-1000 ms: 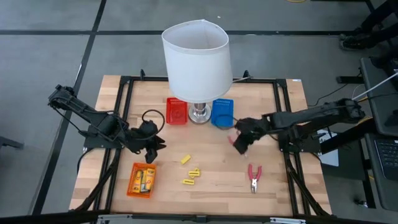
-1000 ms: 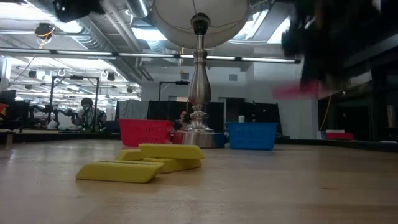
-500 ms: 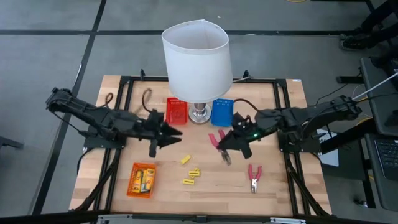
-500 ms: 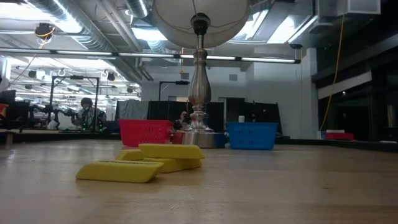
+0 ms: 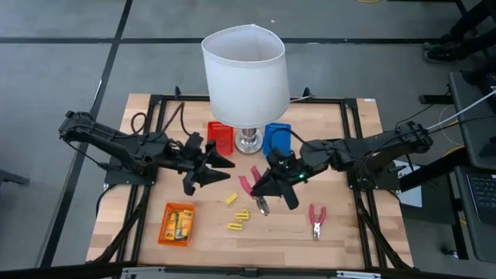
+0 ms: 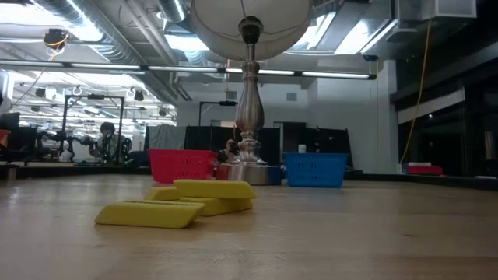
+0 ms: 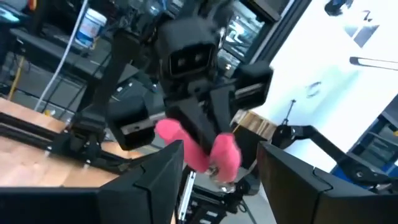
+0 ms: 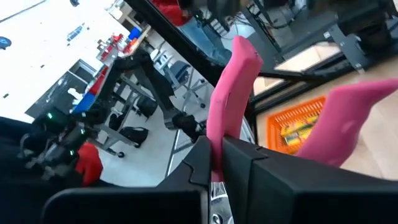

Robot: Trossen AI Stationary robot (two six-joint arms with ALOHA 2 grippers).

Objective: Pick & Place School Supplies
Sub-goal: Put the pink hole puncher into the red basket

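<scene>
My right gripper (image 5: 267, 186) hangs over the table's middle, shut on pink-handled pliers (image 5: 253, 186), which also show in the left wrist view (image 7: 199, 146). My left gripper (image 5: 223, 163) is open and level, facing them from the left, a short way off. A second pair of pliers (image 5: 316, 219) lies flat on the table toward its right near part. Four yellow pieces (image 5: 236, 214) lie flat below the grippers, and are close in the low view (image 6: 194, 198). Yellow packets lie in the orange basket (image 5: 177, 224). My right gripper pinches one pink handle (image 8: 225, 118) of the pliers between its two fingers, coming from the table's right. The other handle (image 8: 348, 115) stands free beside the fingers. The pliers are lifted clear of the table, metal jaws (image 5: 262, 206) toward the near edge.
The white-shaded lamp (image 5: 244, 74) stands at the far middle, its stem (image 6: 247, 117) between the red basket (image 5: 220, 138) and the blue basket (image 5: 277, 138). Black rails (image 5: 147, 186) run along the table's sides. Bare wood lies near the front edge.
My right gripper has risen out of the low view and carried the pliers toward the table's left, over the yellow pieces. My left gripper has swung from above the orange basket toward the table's middle and turned level, facing the right gripper.
</scene>
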